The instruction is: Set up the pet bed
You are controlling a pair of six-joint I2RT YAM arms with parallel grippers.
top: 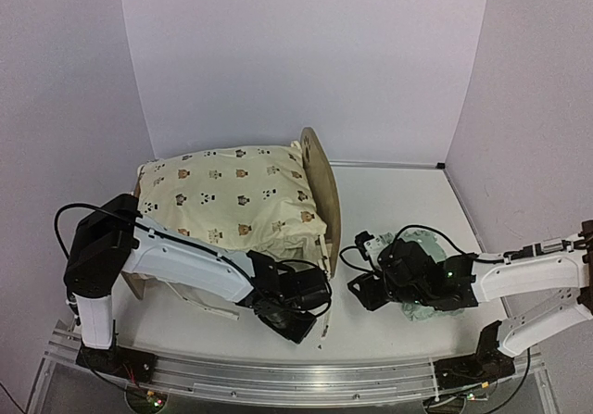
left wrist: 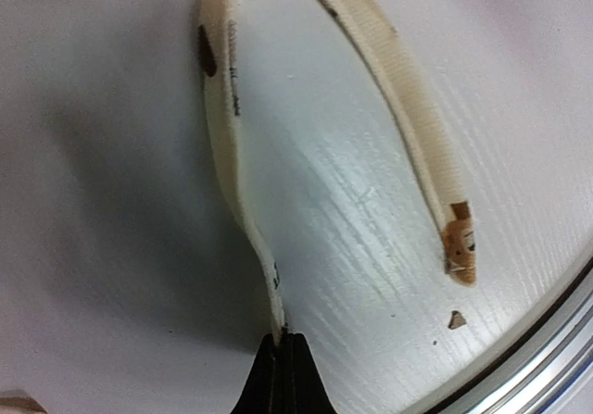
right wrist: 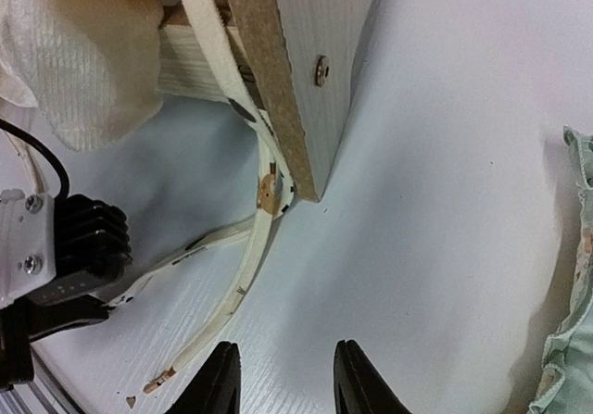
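We found the pet bed (top: pixel 318 182) far left on the bench (top: pixel 398 210), bear-print cushion (top: pixel 232 196) laid in but untied and mint pillow (right wrist: pixel 579 321) not yet placed, while the left gripper (left wrist: pixel 283 349), jaws pressed together, pinched one tie (left wrist: pixel 227 155) and the right gripper (right wrist: pixel 283 377) hung half-spread, empty.

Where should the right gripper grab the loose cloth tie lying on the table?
Take the loose tie near its free end, where it lies flat on the table, clear of the headboard. Probably bring the right gripper straight down, fingers straddling its narrow width: it is a thin, limp ribbon, so a sideways approach would likely just push it.
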